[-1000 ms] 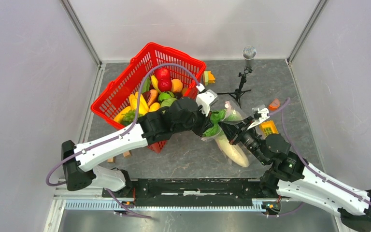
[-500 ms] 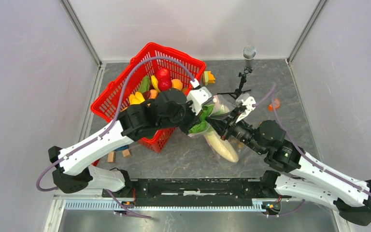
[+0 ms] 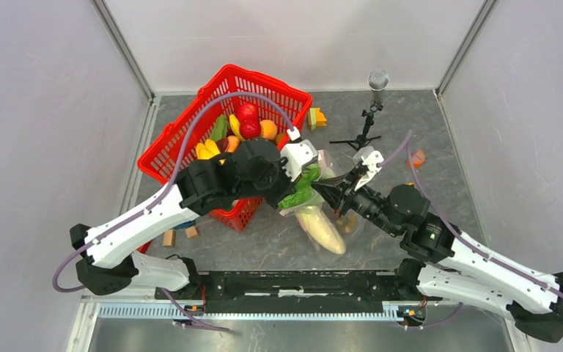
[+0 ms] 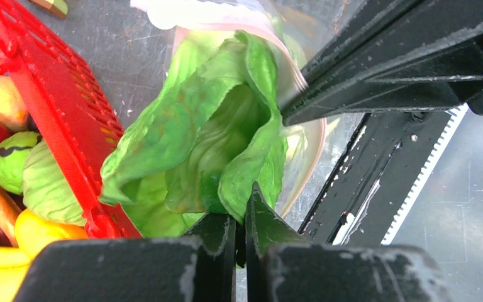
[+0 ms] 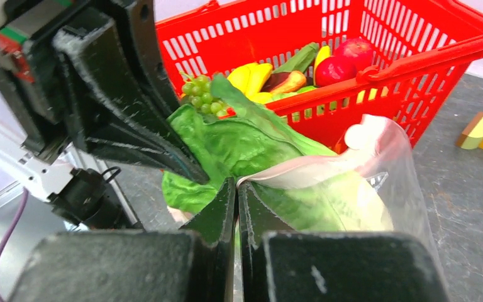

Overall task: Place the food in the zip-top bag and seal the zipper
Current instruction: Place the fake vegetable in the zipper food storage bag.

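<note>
Pinch, fully closed, on lettuce (image 4: 207, 126) at left gripper (image 4: 240, 211); same closed clamp on zipper (image 5: 302, 168) at right gripper (image 5: 236, 189). Lettuce halfway into zip-top bag (image 5: 396, 189) beside red basket (image 4: 56, 119), white radish (image 3: 322, 231) lower inside. Could trap leaf in zipper, blocking seal.

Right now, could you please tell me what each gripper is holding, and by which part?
Left gripper pinches the lettuce by a leaf edge; right gripper pinches the zip-top bag by its zipper.
</note>
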Motion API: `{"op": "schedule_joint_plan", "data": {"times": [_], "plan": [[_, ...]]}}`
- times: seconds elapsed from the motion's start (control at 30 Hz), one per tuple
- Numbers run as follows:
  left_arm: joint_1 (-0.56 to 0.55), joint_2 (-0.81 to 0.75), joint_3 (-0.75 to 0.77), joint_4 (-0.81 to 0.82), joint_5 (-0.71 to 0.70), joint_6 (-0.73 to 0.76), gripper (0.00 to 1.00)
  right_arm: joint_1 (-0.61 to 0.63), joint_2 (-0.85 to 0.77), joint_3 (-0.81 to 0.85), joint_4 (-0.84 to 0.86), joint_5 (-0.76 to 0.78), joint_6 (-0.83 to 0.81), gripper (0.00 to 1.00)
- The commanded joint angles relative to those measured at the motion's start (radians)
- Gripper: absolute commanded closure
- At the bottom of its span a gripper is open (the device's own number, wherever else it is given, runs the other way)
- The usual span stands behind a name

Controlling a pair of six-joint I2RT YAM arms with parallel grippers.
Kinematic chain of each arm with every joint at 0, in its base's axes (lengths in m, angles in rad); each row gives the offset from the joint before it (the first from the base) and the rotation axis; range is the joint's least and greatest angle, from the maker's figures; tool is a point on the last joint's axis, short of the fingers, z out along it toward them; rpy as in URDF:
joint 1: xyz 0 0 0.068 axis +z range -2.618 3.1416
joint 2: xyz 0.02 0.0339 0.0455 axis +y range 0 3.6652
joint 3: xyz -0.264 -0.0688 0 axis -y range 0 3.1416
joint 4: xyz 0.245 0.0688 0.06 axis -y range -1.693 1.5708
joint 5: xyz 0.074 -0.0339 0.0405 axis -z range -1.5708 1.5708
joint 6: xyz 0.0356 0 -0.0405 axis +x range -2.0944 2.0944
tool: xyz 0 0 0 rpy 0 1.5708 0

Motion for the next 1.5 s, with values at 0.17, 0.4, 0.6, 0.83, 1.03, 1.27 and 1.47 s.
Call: {"op": "schedule_joint_plan", "data": {"times": [0.17,0.4,0.6,0.83,1.03,1.27,1.47], "plan": [[-0.003,-0.092,-0.027,0.067,-0.025,-0.095,0.98,-0.006,0.231,0.286,-0.017,-0.13,-0.119,0.95],[-0.003,-0.121,-0.1,0.119,-0.033,-0.153,0.98,-0.011,0.154,0.092,0.007,-0.025,0.038,0.94],[-0.003,0.023,-0.101,0.24,0.046,-0.231,0.98,-0.011,-0.026,-0.098,-0.052,0.198,0.226,0.94],[-0.002,0.223,0.038,0.228,0.203,-0.219,0.98,-0.011,-0.196,-0.169,-0.154,0.33,0.289,0.94],[0.0,0.335,0.164,0.152,0.107,-0.153,0.98,-0.011,-0.274,-0.177,-0.112,0.244,0.24,0.94],[-0.001,0.436,0.21,0.131,0.216,-0.176,0.98,-0.011,-0.321,-0.128,-0.089,0.282,0.224,0.94],[-0.001,0.358,0.114,0.27,0.579,-0.114,0.98,-0.011,-0.25,-0.07,-0.088,0.323,0.207,0.95]]}}
